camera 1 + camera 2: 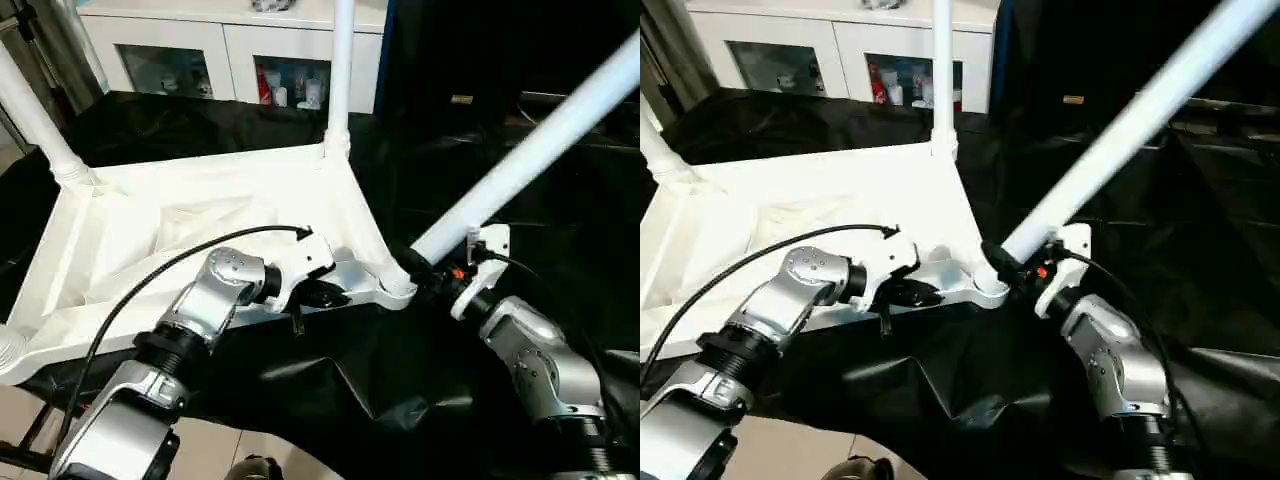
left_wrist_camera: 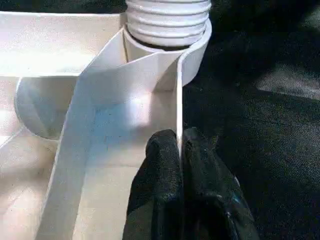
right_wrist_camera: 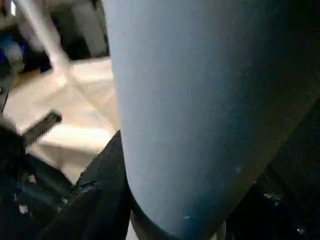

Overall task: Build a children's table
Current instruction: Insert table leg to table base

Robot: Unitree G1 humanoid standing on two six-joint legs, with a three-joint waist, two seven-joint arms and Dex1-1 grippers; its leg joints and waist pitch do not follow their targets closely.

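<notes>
Black-draped table (image 1: 470, 360): left pincer (image 2: 178, 150) pinching tabletop (image 1: 200, 215) rim.

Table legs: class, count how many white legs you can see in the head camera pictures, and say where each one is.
3. One leg stands at the tabletop's far left corner, one leg at its far right corner, and one leg leans at the near right corner, held by the right gripper. A fourth may be hidden.

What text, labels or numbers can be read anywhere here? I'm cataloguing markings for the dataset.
None can be read.
Small yellowish tag on the dark backdrop: too small to read.
Items in the white cabinet: print blurred.
Tabletop and legs: no markings.
</notes>
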